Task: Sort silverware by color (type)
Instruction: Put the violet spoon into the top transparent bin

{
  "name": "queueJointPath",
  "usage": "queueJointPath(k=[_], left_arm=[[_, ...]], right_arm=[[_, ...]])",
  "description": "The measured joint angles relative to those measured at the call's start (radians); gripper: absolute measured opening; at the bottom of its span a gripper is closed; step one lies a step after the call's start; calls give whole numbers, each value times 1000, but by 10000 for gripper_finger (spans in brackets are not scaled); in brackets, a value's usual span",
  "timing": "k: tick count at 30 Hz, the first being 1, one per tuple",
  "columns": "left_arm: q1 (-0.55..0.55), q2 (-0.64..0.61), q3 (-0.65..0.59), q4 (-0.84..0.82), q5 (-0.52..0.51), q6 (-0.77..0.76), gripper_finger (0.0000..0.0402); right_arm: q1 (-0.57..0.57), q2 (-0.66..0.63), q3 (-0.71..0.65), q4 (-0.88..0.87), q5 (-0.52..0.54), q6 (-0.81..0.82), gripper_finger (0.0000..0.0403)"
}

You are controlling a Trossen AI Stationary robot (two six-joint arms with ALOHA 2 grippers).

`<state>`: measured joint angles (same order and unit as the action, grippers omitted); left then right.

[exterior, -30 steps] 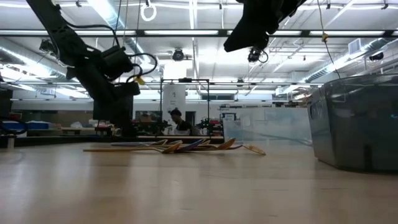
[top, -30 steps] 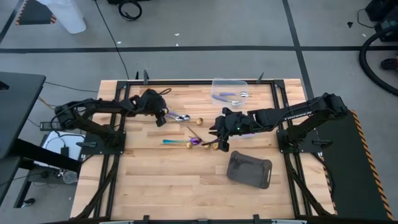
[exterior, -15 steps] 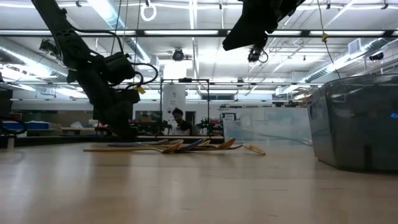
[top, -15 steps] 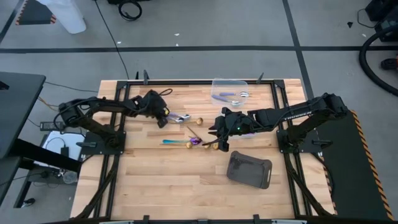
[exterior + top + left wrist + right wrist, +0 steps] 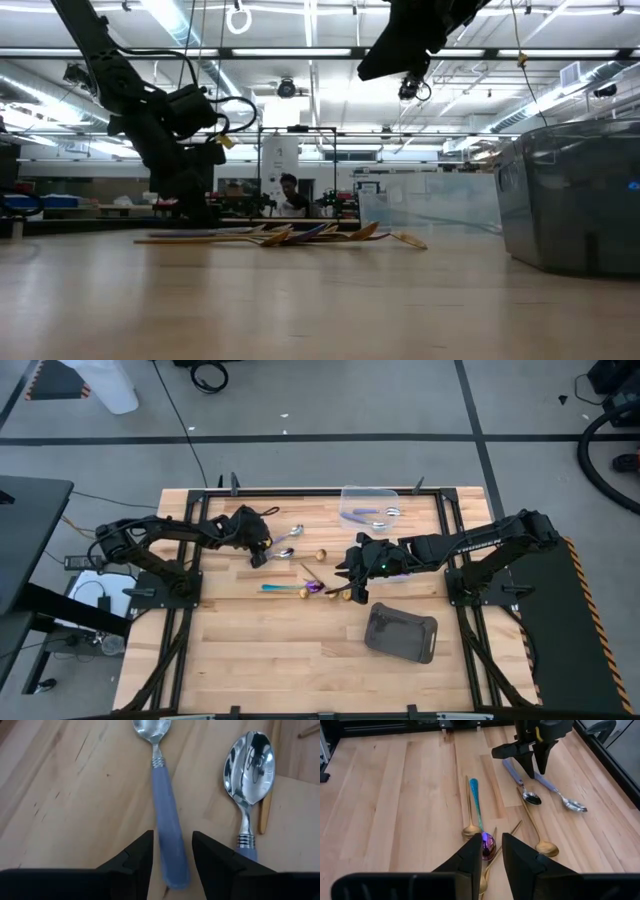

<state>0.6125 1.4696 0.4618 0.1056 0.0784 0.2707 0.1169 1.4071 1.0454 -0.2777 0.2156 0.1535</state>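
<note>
These spoons look light, stiff and slick; polished bowls will skate on the wooden table (image 5: 250,650), so I'd take each one across the handle, near the middle, where the lilac sleeve gives my pads some bite.

My left gripper (image 5: 172,857) is down at the table with its fingers partly open, straddling the handle of one lilac-handled spoon (image 5: 165,815). The pads stand on either side of it and I judge they are not yet clamped, though contact is hard to read from this angle. A second lilac-handled spoon (image 5: 248,775) lies just beside it, bowl up, near enough that I must not snag it.

My right gripper (image 5: 490,855) hovers over the mixed pile, fingers narrowly parted and empty, above the rainbow teal-purple spoon (image 5: 479,815). Gold spoons (image 5: 535,827) lie fanned around that one, some touching it.

Two more lilac-handled pieces (image 5: 375,513) already sit in the clear tub (image 5: 352,493) at the far edge. The dark grey tray (image 5: 402,635) looks empty.
</note>
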Motion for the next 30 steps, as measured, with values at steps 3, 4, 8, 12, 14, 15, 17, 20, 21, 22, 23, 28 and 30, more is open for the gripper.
queueJointPath(k=[3, 4, 8, 12, 14, 15, 17, 20, 21, 22, 23, 28, 30], left_arm=[[5, 0, 0, -1, 0, -11, 143], [7, 2, 0, -1, 0, -22, 143], [8, 40, 5, -2, 4, -32, 143], [8, 82, 9, 3, 9, -59, 133], [7, 87, 9, 6, 7, -78, 118], [6, 88, 9, 5, 6, -81, 108], [6, 89, 9, -2, 4, -93, 85], [6, 89, 10, -12, 4, -95, 63], [6, 89, 10, -12, 3, -95, 63], [6, 89, 10, -12, 3, -96, 63], [6, 88, 10, -13, 2, -96, 63], [-5, 50, 2, -31, -14, -103, 63], [-16, 18, -1, -41, -20, -115, 63]], right_arm=[[0, 0, 0, 5, 0, 0, 84], [0, 0, 0, 8, -1, 0, 84], [3, 0, 0, 9, -1, 0, 84], [10, 0, 0, 13, -2, 0, 84], [13, 0, 0, 13, -1, 0, 84], [13, 0, 0, 13, -3, 0, 84], [14, 0, 0, 13, -3, 3, 84], [14, 0, 0, 11, -3, 1, 84], [14, 0, 0, 11, -3, 1, 84], [14, 0, 0, 11, -3, 0, 84], [14, 0, 0, 11, -3, -3, 84], [14, 0, 0, 9, -3, -8, 84], [14, 0, 0, 8, -3, -17, 84]])
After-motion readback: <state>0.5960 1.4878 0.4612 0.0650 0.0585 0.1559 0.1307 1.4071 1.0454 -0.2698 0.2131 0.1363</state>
